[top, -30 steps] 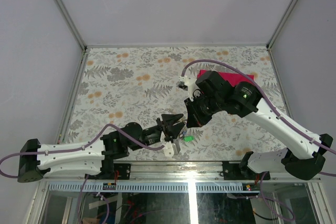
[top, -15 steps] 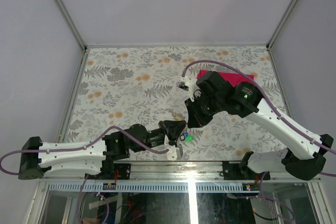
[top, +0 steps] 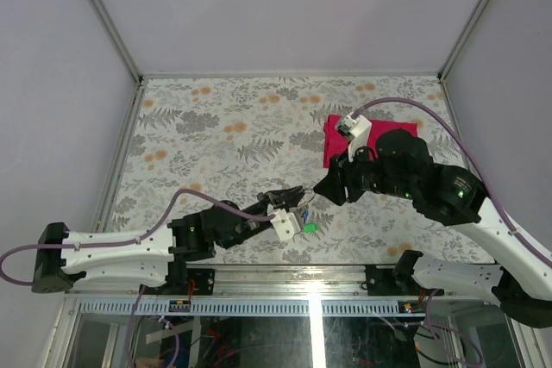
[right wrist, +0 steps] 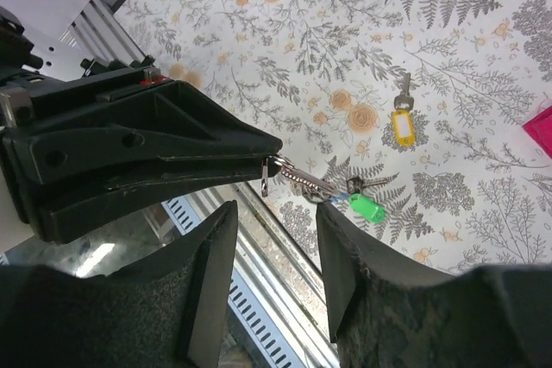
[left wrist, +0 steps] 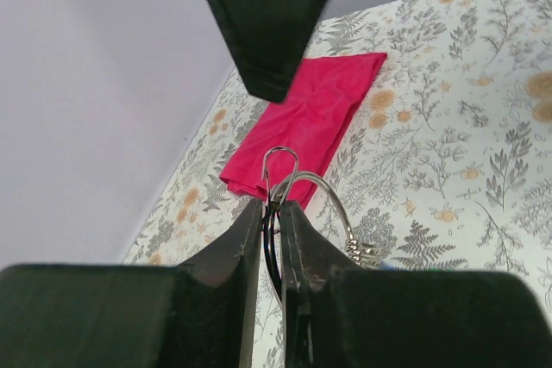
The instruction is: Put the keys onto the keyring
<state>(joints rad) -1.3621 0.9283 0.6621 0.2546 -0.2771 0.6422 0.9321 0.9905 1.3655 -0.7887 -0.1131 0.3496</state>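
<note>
My left gripper (left wrist: 269, 213) is pinched nearly closed on the keyring (left wrist: 332, 196), holding it out, I reckon, so the right gripper (right wrist: 274, 223) can work on it; that one sits just beside it, jaws part open on nothing. A green key (right wrist: 366, 208) lies on the table, while the yellow key (right wrist: 402, 124) lies apart from it. I can't make out the ring's split, and the blue bit by the green key is too small to read
</note>
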